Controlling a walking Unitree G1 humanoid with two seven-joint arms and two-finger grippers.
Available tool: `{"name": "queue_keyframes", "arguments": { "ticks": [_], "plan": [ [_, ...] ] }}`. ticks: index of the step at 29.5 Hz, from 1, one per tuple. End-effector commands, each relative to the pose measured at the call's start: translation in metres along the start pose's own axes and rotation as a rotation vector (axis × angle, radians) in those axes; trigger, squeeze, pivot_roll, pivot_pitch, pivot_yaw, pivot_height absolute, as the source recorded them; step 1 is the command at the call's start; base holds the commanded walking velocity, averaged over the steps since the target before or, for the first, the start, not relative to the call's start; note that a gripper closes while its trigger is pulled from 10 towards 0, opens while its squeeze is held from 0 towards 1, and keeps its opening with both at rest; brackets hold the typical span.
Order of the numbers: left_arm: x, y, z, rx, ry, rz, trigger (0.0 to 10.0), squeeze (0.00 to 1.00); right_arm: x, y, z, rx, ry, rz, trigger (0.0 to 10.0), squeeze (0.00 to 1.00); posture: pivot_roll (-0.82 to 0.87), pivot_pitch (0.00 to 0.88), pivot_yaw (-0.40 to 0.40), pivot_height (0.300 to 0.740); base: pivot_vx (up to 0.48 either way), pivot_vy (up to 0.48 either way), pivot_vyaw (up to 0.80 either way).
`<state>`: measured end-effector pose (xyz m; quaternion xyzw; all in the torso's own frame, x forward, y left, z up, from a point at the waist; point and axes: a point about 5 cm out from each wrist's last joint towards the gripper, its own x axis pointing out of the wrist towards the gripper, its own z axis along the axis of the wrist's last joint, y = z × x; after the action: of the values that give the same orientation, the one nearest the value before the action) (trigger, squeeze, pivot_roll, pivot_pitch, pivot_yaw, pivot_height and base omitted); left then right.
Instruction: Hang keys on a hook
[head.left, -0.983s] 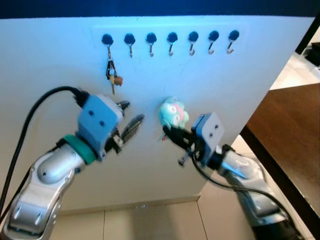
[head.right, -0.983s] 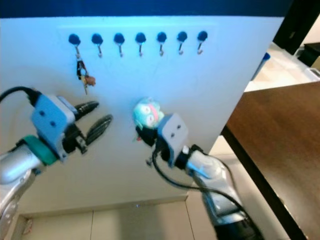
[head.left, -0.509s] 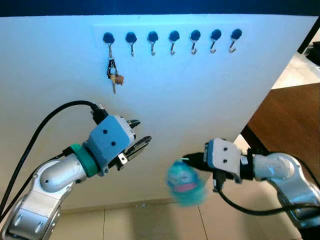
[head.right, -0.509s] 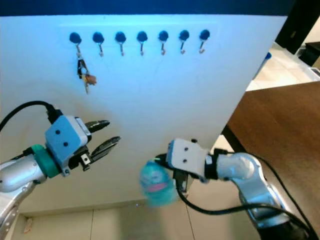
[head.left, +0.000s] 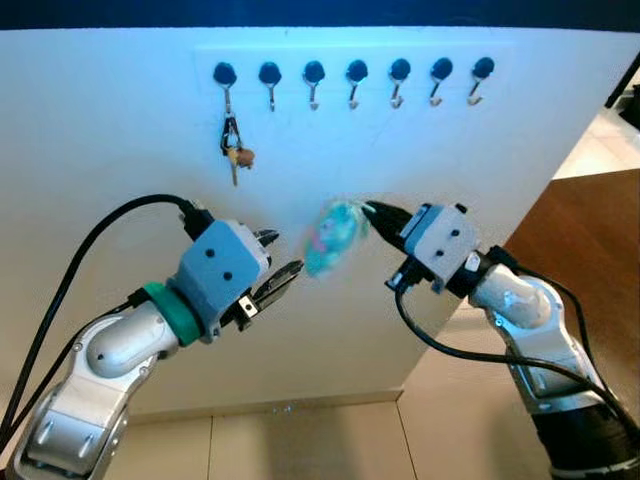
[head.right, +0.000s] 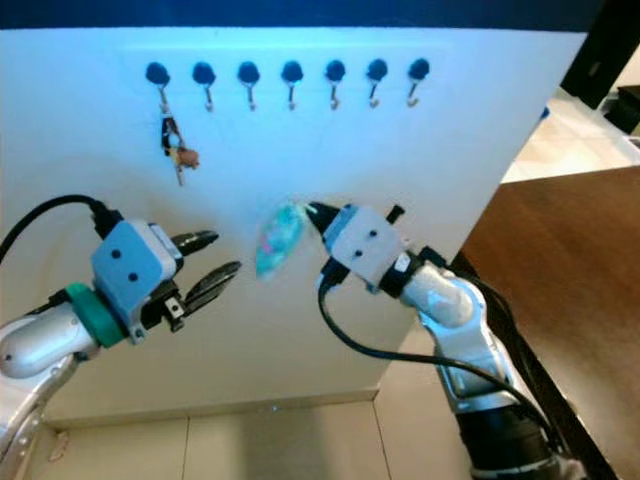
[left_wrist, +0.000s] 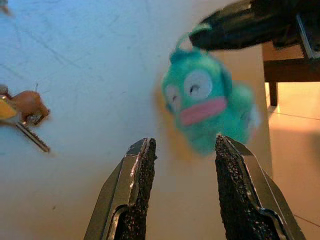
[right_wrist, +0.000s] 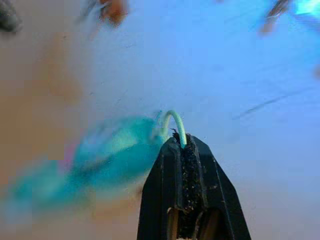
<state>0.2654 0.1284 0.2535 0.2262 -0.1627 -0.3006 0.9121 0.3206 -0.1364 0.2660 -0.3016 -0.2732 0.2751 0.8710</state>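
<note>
A teal plush keychain (head.left: 332, 236) with a pink mouth swings blurred in front of the white wall panel (head.left: 120, 130). My right gripper (head.left: 372, 210) is shut on its thin green loop (right_wrist: 173, 122). My left gripper (head.left: 280, 255) is open just left of and below the plush, whose face (left_wrist: 207, 102) hangs beyond the two black fingers (left_wrist: 135, 190). A row of several black-capped hooks (head.left: 357, 72) runs along the top of the panel. A bunch of keys (head.left: 233, 150) with a brown tag hangs on the leftmost hook (head.left: 225, 75).
A dark brown wooden surface (head.left: 590, 230) lies to the right of the panel. Pale floor tiles (head.left: 300, 440) run under it. A black cable (head.left: 90, 240) loops off my left arm.
My right gripper has swung up from low by the panel's bottom to mid-height, taking the plush along; the plush now swings to its left. The left gripper stays about where it was.
</note>
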Motion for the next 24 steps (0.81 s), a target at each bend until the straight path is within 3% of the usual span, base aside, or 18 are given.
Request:
{"name": "queue_keyframes", "arguments": {
  "ticks": [1,4,6,7,8,11,18,24],
  "plan": [
    [0.001,0.0,-0.003,0.005,0.006,0.009,10.0,0.0,0.001,-0.007,0.004,-0.012,-0.032,-0.065,10.0,0.0,0.04,0.117,0.083,0.74,0.0,0.0,0.0],
    [0.004,-0.005,-0.003,-0.005,0.0,0.004,10.0,0.0,0.009,-0.008,0.008,0.077,-0.095,-0.166,10.0,0.0,0.04,0.113,0.085,0.74,0.0,0.0,0.0],
    [0.004,-0.005,-0.003,-0.005,0.0,0.004,10.0,0.0,0.009,-0.008,0.008,0.077,-0.095,-0.166,10.0,0.0,0.04,0.113,0.085,0.74,0.0,0.0,0.0],
    [0.006,-0.007,-0.003,-0.011,-0.005,-0.001,10.0,0.0,0.012,-0.006,0.009,0.138,-0.121,-0.194,10.0,0.0,0.03,0.113,0.087,0.74,0.0,0.0,0.0],
    [0.006,-0.007,-0.003,-0.011,-0.005,-0.001,10.0,0.0,0.012,-0.006,0.009,0.138,-0.121,-0.194,10.0,0.0,0.03,0.113,0.087,0.74,0.0,0.0,0.0],
    [0.011,-0.009,-0.003,-0.02,-0.013,-0.003,10.0,0.0,0.028,-0.001,0.016,0.33,-0.198,-0.228,10.0,0.0,0.03,0.114,0.092,0.74,0.0,0.0,0.0],
    [0.012,-0.01,-0.003,-0.024,-0.014,0.006,10.0,0.0,0.045,0.001,0.031,0.395,-0.275,-0.198,10.0,0.0,0.04,0.119,0.087,0.74,0.0,0.0,0.0],
    [0.013,-0.012,-0.002,-0.031,-0.018,0.017,10.0,0.0,0.066,0.01,0.042,0.47,-0.319,-0.077,10.0,0.0,0.05,0.125,0.08,0.74,0.0,0.0,0.0]
  ]
}}
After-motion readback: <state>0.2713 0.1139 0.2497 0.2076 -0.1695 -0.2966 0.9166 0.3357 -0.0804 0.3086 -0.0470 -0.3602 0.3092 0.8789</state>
